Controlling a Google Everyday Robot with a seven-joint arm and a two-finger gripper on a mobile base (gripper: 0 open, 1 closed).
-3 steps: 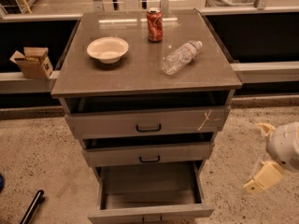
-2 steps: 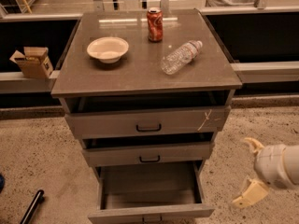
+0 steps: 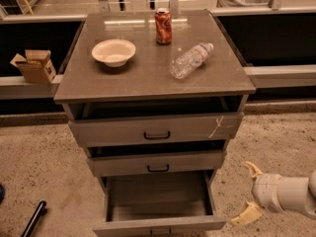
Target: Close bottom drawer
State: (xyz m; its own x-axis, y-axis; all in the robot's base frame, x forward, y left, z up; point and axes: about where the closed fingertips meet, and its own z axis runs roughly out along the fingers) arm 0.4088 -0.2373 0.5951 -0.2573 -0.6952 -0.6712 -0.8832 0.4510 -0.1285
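Two tan fingers [image 3: 254,170] of the gripper [image 3: 249,192] stand spread wide apart, one above the other, gripping nothing, their tips pointing left toward the cabinet [image 3: 74,90]. The white arm [image 3: 286,194] reaches in roughly level from the right edge, low over the speckled floor [image 3: 44,167]. The gripper hangs just right of the bottom drawer [image 3: 158,204], near its front right corner and not touching it. That drawer is pulled far out. Above it, the middle drawer [image 3: 158,163] and the top drawer [image 3: 157,130] each stand slightly out. On the cabinet top are a bowl [image 3: 113,52], a can [image 3: 163,26] and a bottle [image 3: 191,60] lying on its side.
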